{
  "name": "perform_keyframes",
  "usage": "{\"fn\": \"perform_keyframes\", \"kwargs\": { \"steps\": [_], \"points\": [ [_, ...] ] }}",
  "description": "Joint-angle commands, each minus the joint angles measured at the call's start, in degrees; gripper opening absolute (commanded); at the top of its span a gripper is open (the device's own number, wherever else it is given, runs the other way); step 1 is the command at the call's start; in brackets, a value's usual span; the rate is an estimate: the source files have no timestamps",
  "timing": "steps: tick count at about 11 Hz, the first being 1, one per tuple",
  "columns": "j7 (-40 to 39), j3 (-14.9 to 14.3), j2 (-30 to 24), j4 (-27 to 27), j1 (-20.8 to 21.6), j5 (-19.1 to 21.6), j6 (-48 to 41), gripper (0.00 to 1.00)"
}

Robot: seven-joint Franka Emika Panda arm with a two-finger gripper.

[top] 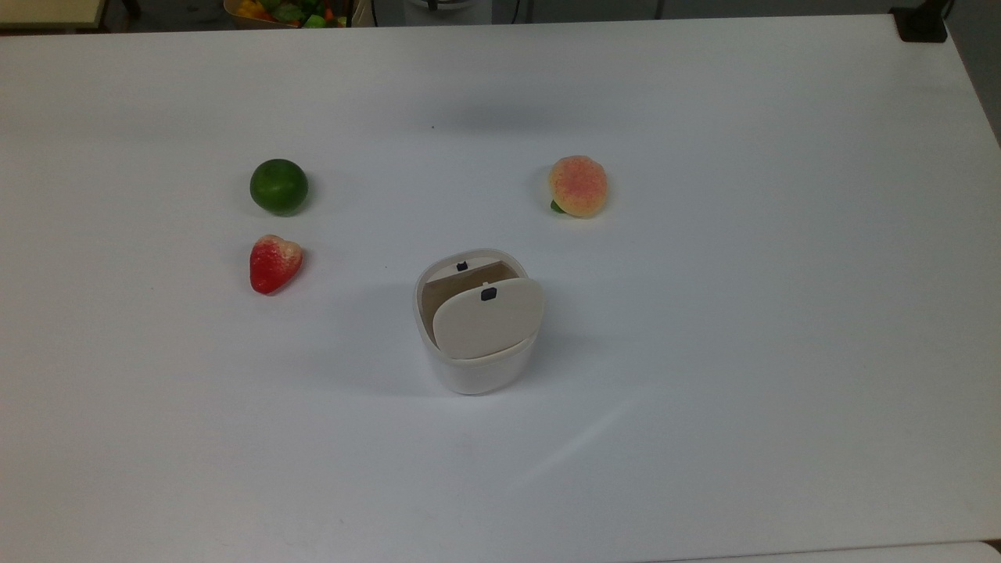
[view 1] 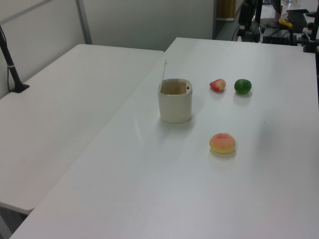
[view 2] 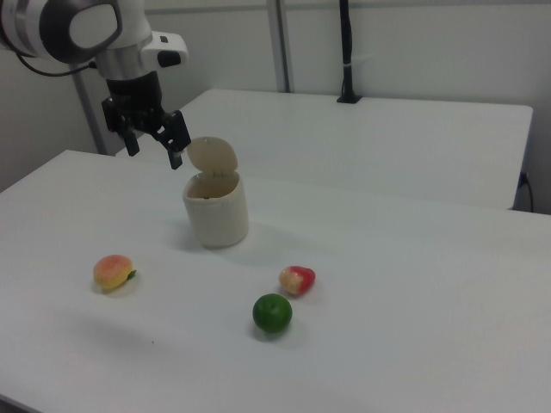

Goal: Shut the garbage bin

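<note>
The garbage bin [top: 478, 369] is a small white tub near the middle of the table. Its cream lid [top: 489, 320] stands raised on its hinge, with a small black square mark near the top. The left view shows the bin [view 1: 175, 105] with the lid [view 1: 163, 71] edge-on as a thin upright line. In the right view my gripper [view 2: 154, 148] hangs open and empty above the table, just to the right view's left of the raised lid [view 2: 213, 156] and above the bin [view 2: 216, 212]. Whether a fingertip touches the lid I cannot tell.
A green lime [top: 278, 186] and a red strawberry [top: 274, 263] lie on the top view's left of the bin, a peach [top: 578, 185] on its upper right. A second white table [view 1: 60, 114] adjoins. A black clamp [top: 921, 25] sits at the far corner.
</note>
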Motion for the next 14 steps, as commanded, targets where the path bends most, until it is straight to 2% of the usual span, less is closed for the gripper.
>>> {"fn": "perform_keyframes", "kwargs": {
  "steps": [1,9,12,14],
  "points": [
    [-0.4,-0.5,-0.8,-1.4,0.7,-0.7,1.6,1.00],
    [-0.9,-0.5,-0.6,-1.5,0.7,-0.7,2.1,1.00],
    [-2.1,-0.5,-0.6,-1.5,0.7,-0.6,2.7,0.78],
    [-3.8,-0.5,-0.6,-1.5,0.7,-0.6,2.7,0.56]
  ]
}}
